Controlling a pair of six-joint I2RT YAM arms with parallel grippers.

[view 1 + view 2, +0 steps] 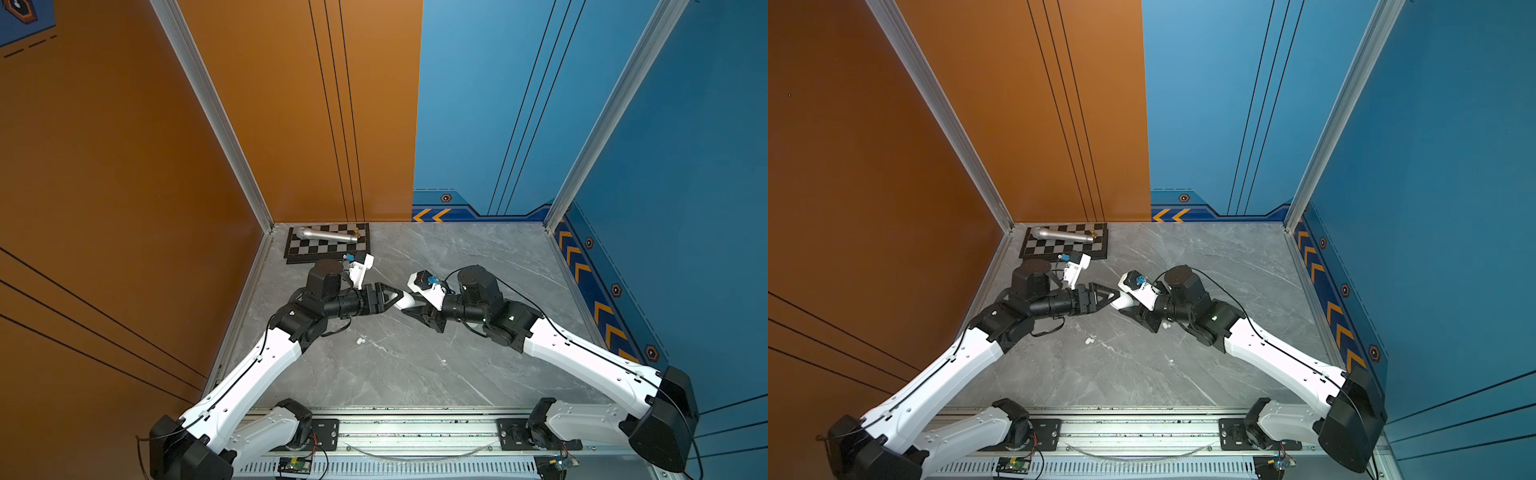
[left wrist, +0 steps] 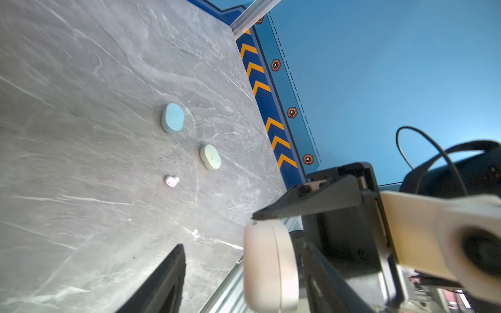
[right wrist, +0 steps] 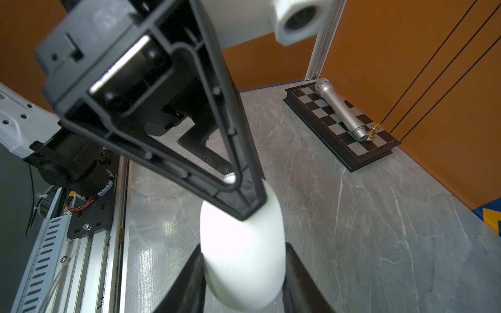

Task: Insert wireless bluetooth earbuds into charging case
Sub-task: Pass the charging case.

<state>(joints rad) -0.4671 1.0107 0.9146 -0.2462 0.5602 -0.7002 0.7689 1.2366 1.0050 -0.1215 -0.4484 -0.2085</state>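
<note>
Clamping the white case (image 2: 271,265) in the air is the right gripper (image 3: 245,252); the left gripper (image 1: 395,298) stands wide at its end (a hand-over, I judge). Two white buds lie on the table (image 1: 457,365). Next the lid must open, gently.

Grey marble tabletop (image 1: 415,374) between an orange wall (image 1: 104,166) and blue chevron-trimmed walls (image 1: 478,104), aluminium corner posts (image 1: 216,116)

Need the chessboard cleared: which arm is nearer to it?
Left. The left arm has its wrist beside the chessboard, at its near edge; the right arm has its gripper a little farther off, at the middle of the table.
</note>
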